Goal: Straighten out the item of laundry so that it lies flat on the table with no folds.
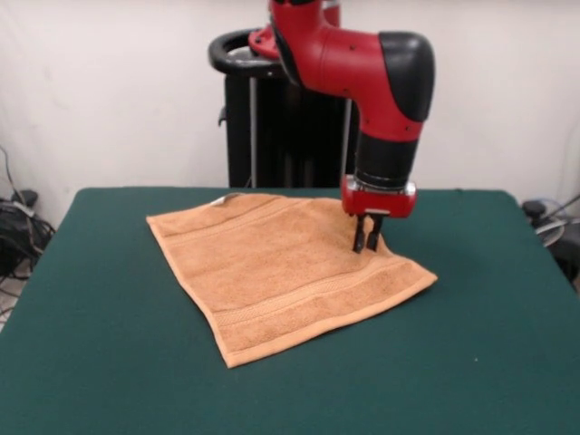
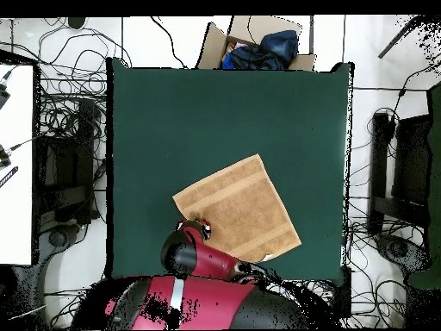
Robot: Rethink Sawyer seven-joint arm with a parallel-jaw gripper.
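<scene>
The orange-tan towel (image 1: 281, 263) lies spread on the green table (image 1: 109, 362), turned like a diamond, with its border bands showing and no large fold. A small white tag (image 1: 220, 199) sits at its far edge. My gripper (image 1: 367, 246) points straight down at the towel's right edge, with the fingers drawn close together and the tips pressed into the cloth, pinching it at table level. In the overhead view the gripper (image 2: 197, 229) sits at the towel's (image 2: 245, 207) lower left edge, partly hidden by the arm.
The black pedestal (image 1: 272, 118) stands behind the table's far edge. Green felt surrounds the towel on all sides. A cardboard box with dark cloth (image 2: 258, 45) stands beyond the table's far side in the overhead view. Cables lie on the floor around the table.
</scene>
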